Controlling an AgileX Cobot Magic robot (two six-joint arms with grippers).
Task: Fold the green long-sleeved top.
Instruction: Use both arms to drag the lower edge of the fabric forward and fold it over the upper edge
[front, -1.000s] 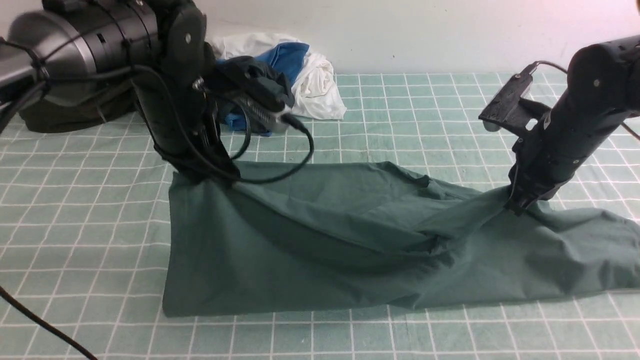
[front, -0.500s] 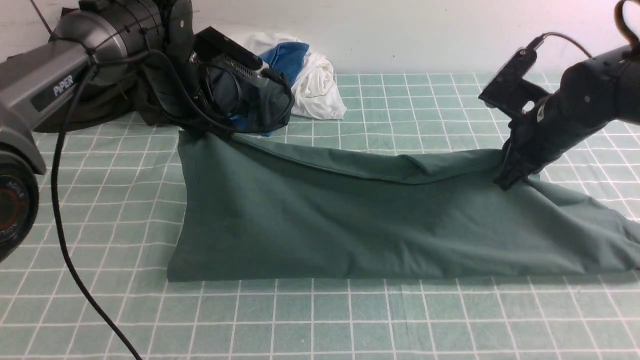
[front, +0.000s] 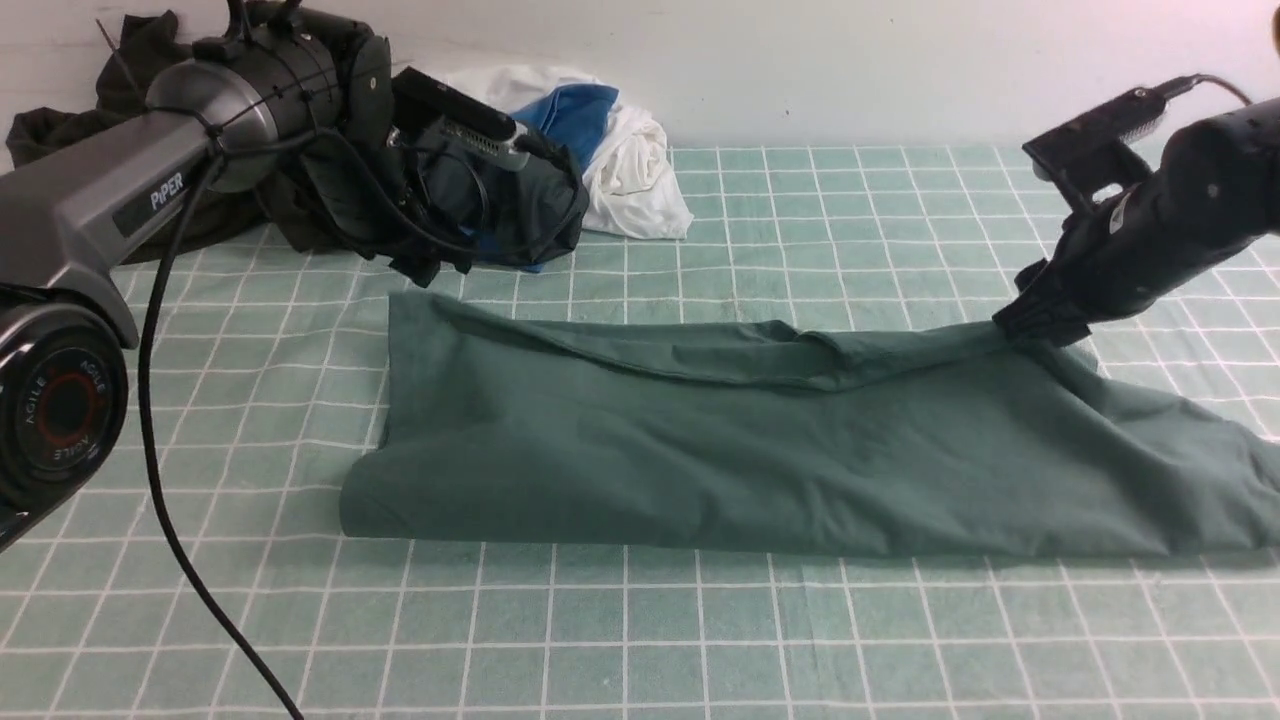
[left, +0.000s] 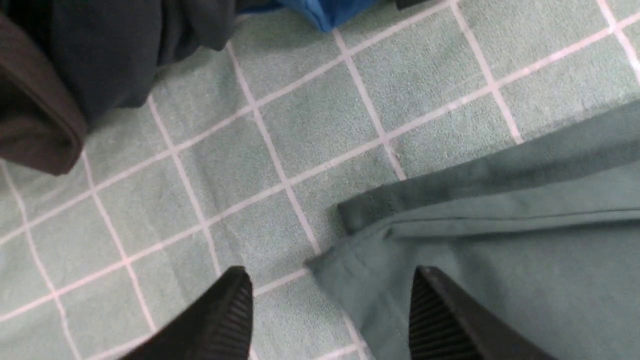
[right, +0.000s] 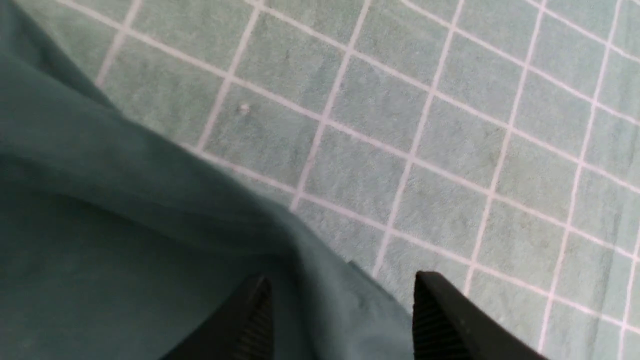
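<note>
Checked surface (front: 700, 640): green long-sleeved top (front: 760, 460) lying centre, doubled lengthwise into long band. Left fingers (left: 235, 310) spread, grasping nothing, over far-left corner. Right fingers (right: 445, 320) spread, straddling rumpled far-right edge. Likely remaining: smoothing, crosswise folds.

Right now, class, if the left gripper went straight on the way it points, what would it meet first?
Probably the hemmed corner of the muted teal-green jersey top, lying between the left gripper's open jaws; depth is unclear.
</note>
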